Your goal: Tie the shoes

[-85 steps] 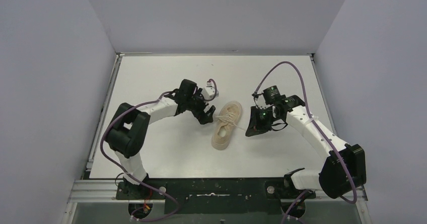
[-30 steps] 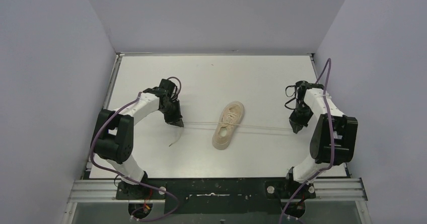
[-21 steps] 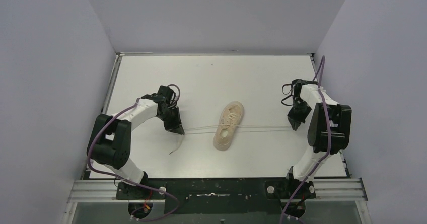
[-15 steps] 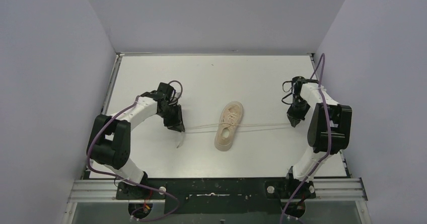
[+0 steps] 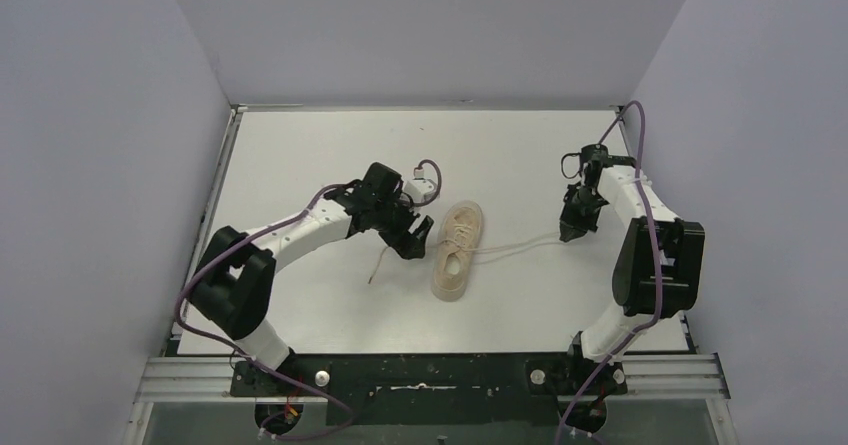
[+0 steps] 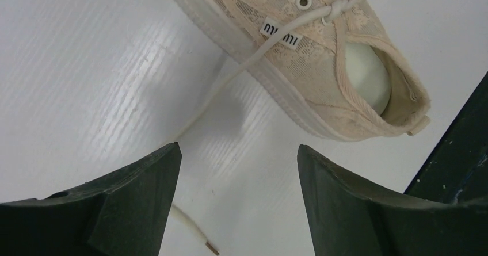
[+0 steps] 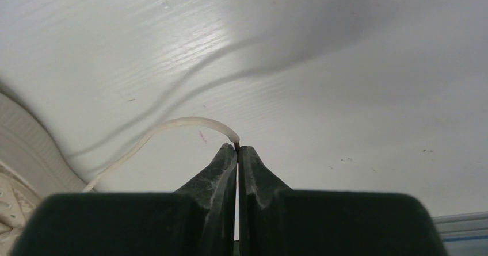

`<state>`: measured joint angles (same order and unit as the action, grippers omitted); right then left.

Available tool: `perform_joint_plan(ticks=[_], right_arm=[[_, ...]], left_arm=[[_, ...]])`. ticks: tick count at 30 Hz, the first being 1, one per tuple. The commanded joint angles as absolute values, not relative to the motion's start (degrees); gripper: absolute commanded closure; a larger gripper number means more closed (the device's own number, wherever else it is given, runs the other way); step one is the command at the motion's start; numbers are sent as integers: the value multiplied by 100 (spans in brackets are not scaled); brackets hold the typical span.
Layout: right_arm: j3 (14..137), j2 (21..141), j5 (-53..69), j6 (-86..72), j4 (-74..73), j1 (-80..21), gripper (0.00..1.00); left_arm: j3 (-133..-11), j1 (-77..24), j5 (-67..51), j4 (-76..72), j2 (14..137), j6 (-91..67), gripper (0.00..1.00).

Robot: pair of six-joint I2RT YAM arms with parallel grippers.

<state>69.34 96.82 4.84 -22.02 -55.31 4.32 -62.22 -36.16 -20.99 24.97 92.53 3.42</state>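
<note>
Left jaws: wide apart, gripping nothing, just left of sneaker (image 5: 455,252). Left lace (image 6: 201,108) loose, trailing from eyelets onto table (image 5: 300,145) between jaws. Sneaker: table centre, upright on sole, toe toward far edge. Right lace (image 7: 184,120) slack, curving toward right edge. Right jaws: pinched tight on its tip.

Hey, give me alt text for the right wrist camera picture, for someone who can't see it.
The right gripper is shut on the tip of a cream lace over a white table. The lace curves left toward the shoe, only partly visible at the lower left edge.
</note>
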Motion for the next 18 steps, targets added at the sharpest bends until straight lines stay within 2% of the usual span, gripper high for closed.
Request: perform_joint_plan(ticks=[1,2,9,14,18], right_arm=[[7194,9212,940,-2067,-5536,244,100],[7167,9137,990,-2085,-5538,212,100],[7038,8969,1242,-2129,-5585,65,100],[7165,8937,1295,-2138,-5671,35,100],[7180,8830,1327,-2138,-5770,-88,100]], left_arm=[[-6609,-3584,-2886,1744,9897,1473,33],[-6723,-3593,-2983,1808,10036,1522,36],[-7019,-3751,-2986,1339,10714,1349,40],[-6889,-3822,-2723,776,10871,1010,55],[-6692,-3848,-2663,396,10802,1012,55]])
